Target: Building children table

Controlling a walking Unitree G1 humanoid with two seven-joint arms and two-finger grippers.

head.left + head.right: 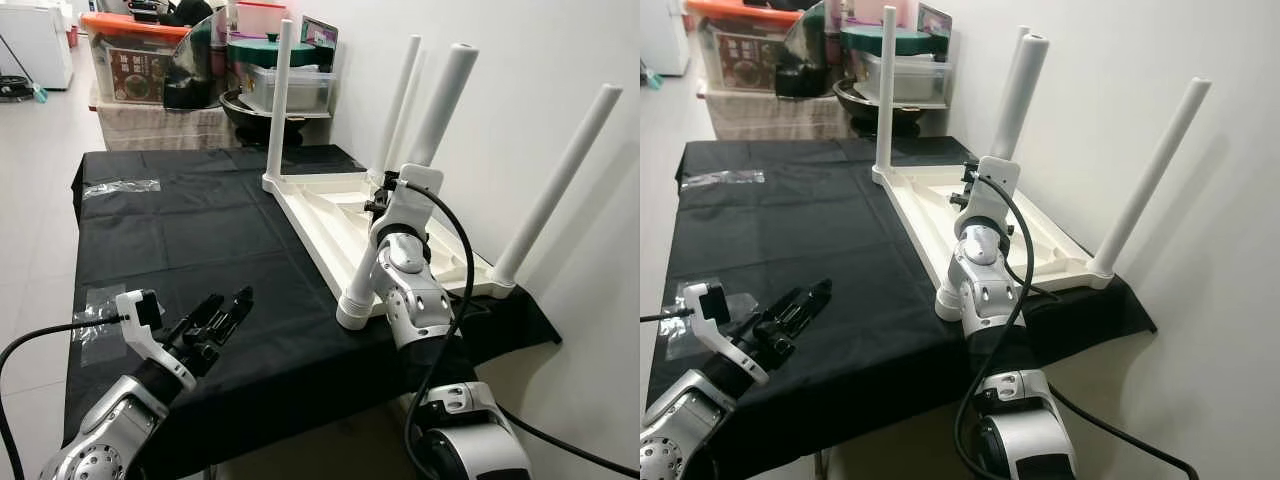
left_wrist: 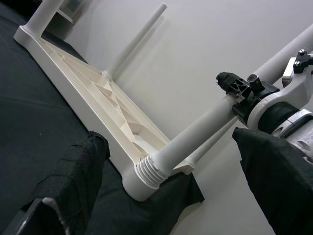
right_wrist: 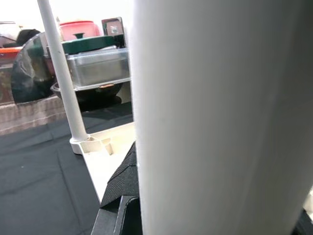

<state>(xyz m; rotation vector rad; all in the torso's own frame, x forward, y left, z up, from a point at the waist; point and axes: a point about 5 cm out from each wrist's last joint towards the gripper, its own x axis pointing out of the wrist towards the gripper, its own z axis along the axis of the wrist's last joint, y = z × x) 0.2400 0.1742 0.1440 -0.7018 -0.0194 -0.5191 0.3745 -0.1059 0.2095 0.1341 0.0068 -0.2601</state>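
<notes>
A white children's table [image 1: 325, 200] lies upside down on the black-covered table [image 1: 190, 230], with all four of its legs pointing up. My right gripper [image 1: 382, 198] is shut on the near left leg [image 1: 447, 95], partway up it. That leg's ribbed base [image 2: 149, 171] sits in the near corner socket. In the right wrist view the leg [image 3: 220, 117] stands close beside one black finger pad [image 3: 122, 181]. My left gripper [image 1: 228, 308] hovers open over the cloth to the left of the leg, with nothing between its fingers [image 2: 73, 171].
A white wall [image 1: 560, 60] runs close along the right side. Storage boxes [image 1: 135, 55], a dark pot [image 1: 260, 110] and a clear container [image 1: 290, 88] stand behind the table's far edge. Tape patches [image 1: 120, 187] lie on the cloth. Tiled floor [image 1: 35, 200] lies to the left.
</notes>
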